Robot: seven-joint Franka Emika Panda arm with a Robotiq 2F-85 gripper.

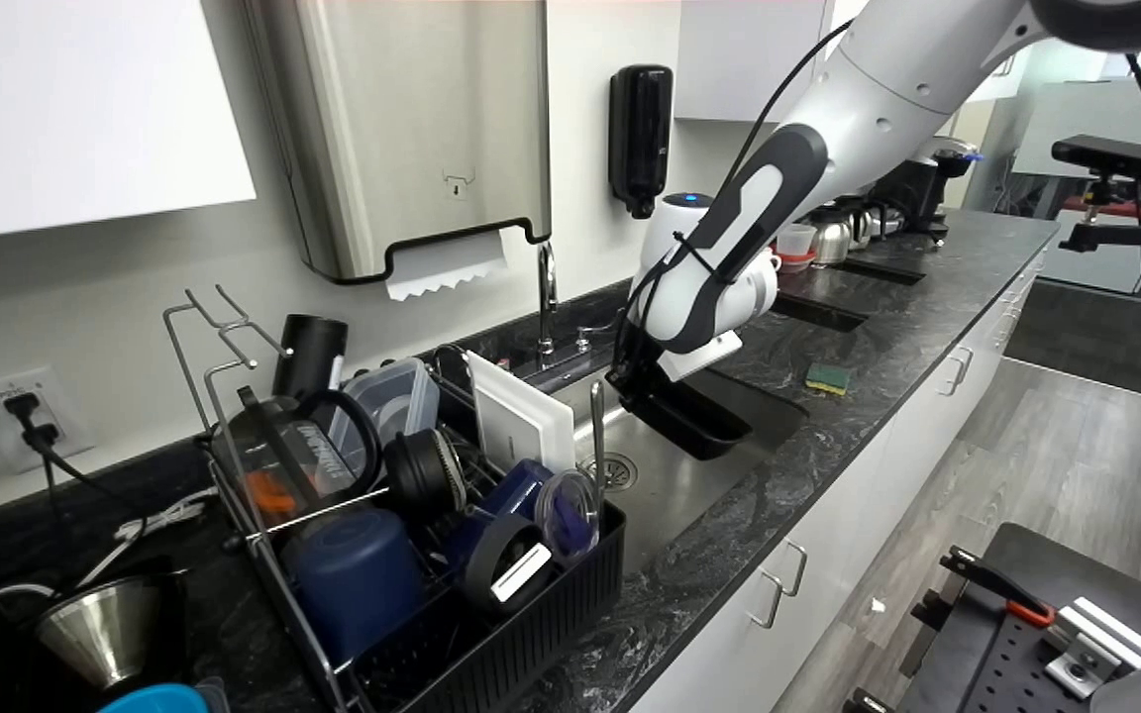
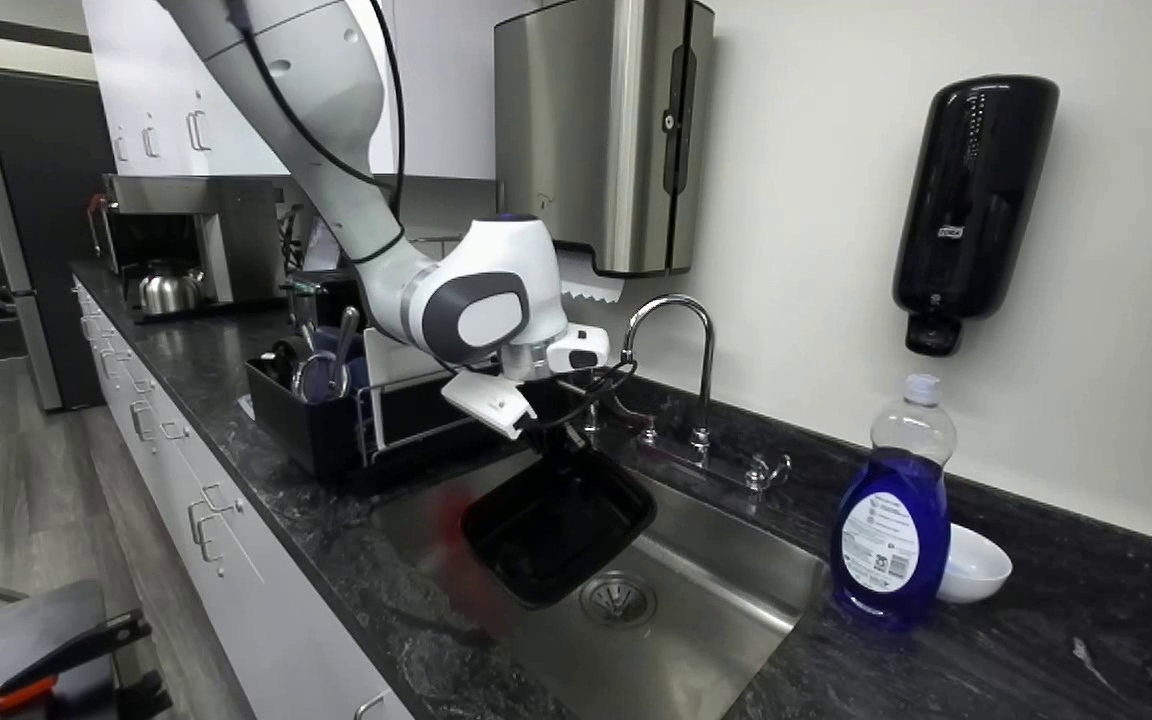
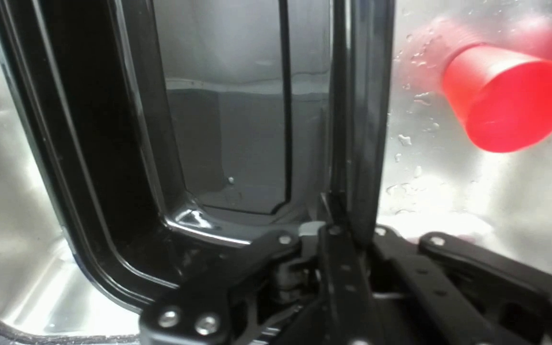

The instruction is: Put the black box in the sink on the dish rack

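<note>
The black box is a glossy open tray with rounded corners. It shows in both exterior views [image 1: 689,414] [image 2: 558,525] and fills much of the wrist view [image 3: 237,129]. My gripper [image 3: 348,235] is shut on one side wall of the box near its corner, one finger inside and one outside. In an exterior view the gripper [image 1: 632,381] is at the box's upper end, and the box tilts down away from it. The box is over the steel sink [image 1: 670,485] [image 2: 726,520] and looks raised off its floor. The dish rack [image 1: 541,644] [image 2: 286,430] stands beside the sink.
The rack holds a blue container [image 1: 358,579], a white board [image 1: 521,411], cups and lids. A red cup [image 3: 511,105] lies in the sink. The faucet [image 2: 706,370] rises behind the sink. A blue soap bottle [image 2: 891,530], white bowl [image 2: 976,565] and sponge [image 1: 827,378] sit on the counter.
</note>
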